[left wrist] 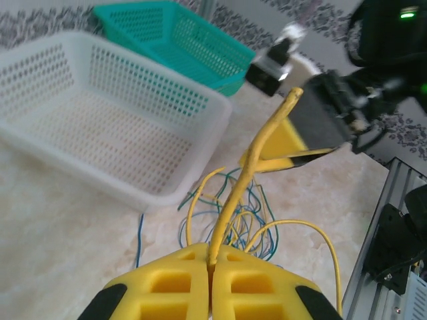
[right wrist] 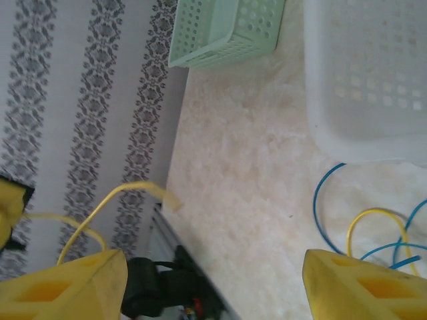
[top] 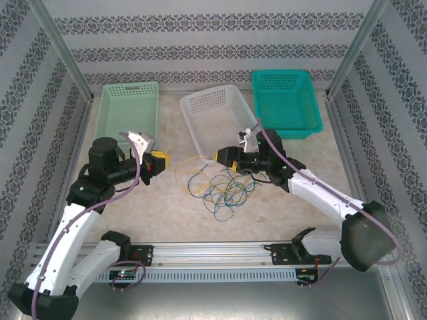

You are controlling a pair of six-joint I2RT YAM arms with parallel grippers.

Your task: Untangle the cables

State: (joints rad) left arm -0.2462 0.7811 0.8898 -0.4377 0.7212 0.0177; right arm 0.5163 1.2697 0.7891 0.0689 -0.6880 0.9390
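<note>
- The cables lie in a loose tangle on the table, near the middle, just on the near side of the white basket and between the two grippers.
- Yellow, blue and green strands cross one another in the heap. How many there are of each colour cannot be told from the knot.
- The left wrist view adds what the top view leaves faint: one yellow cable runs from the left gripper up and away from the heap, to a free end in the air.
- The left gripper's two yellow fingers are pressed together, with that yellow cable pinched in the seam between them.
- The right wrist view shows the right gripper with its jaws wide apart and nothing clamped between them.
- A yellow strand arcs past its left finger to a free end.
- In that same view a blue loop lies flat on the table, beside the white basket's near wall.
- There are three baskets along the far side: a pale green basket on the left, the white one in the middle and set askew, and a teal basket on the right.
- There are two arms, one at each side of the heap, with their grippers facing each other.
</note>
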